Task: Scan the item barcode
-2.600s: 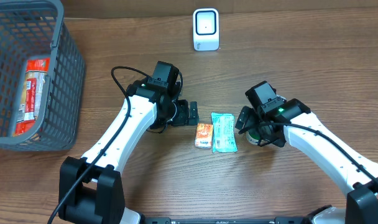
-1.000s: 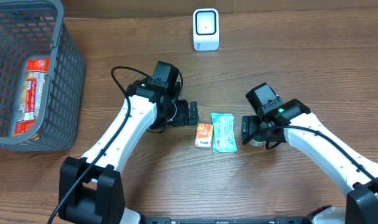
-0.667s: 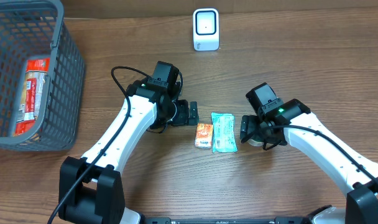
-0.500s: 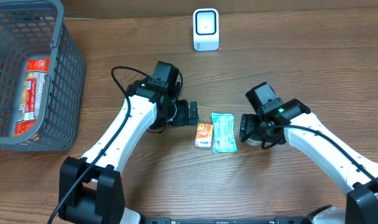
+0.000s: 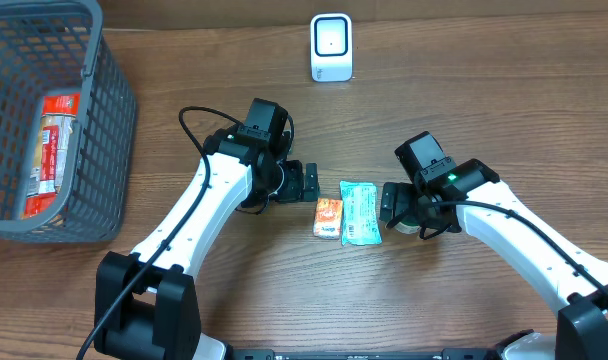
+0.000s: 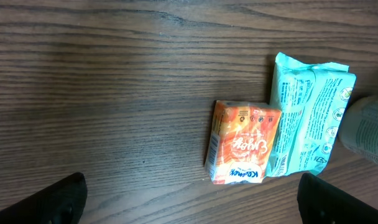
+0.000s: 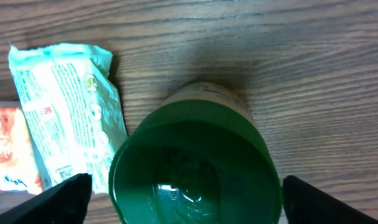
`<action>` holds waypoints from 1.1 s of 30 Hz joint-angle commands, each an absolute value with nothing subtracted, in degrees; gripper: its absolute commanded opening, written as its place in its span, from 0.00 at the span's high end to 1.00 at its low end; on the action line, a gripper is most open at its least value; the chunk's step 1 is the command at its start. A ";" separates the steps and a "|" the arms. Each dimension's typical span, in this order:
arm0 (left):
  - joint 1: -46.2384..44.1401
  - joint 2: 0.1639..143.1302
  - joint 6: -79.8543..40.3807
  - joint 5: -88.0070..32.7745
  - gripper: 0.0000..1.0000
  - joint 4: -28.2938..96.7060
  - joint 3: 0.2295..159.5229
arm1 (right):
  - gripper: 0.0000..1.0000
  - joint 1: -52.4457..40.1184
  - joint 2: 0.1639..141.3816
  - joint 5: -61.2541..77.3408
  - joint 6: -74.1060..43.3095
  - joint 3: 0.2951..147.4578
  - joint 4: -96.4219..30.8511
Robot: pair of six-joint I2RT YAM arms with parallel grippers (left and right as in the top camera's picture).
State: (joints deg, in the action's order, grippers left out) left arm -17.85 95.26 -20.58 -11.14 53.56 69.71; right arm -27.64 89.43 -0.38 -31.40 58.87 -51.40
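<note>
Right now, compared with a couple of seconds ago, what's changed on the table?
The right tool, open over the green-lidded jar, has turned a little in place; nothing was taken hold of or let go. The left tool, orange packet, scanner and basket stayed put.

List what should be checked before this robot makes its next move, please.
1. Right gripper open: ok.
2. Jar between its fingers: ok, green lid facing the wrist camera.
3. Room to close: not ok, the teal packet lies close beside the jar, where one finger could catch it.
4. Jar's barcode located: cannot tell, none shows in any view.
5. Scanner unobstructed: ok, nothing stands in front of it.
6. Left gripper out of the way: ok, open, holding nothing, short of the orange packet.
</note>
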 commanded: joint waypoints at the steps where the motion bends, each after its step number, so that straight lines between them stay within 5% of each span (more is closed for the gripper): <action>1: -17.65 95.00 -19.29 -10.98 0.00 53.49 70.35 | 0.00 -26.02 89.38 -0.47 -28.40 62.33 -53.21; 21: -17.65 95.00 -19.29 -10.96 0.00 53.49 70.32 | 0.00 -2.48 89.38 -13.67 -22.24 72.44 -58.65; 33: -17.65 95.00 -19.29 -10.98 0.00 53.52 70.35 | 0.00 0.62 89.38 -13.67 -22.26 72.44 -58.63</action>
State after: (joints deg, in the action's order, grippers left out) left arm -17.85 95.26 -20.58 -11.14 53.56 69.71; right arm 0.38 89.58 -12.80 -22.48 71.53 -58.74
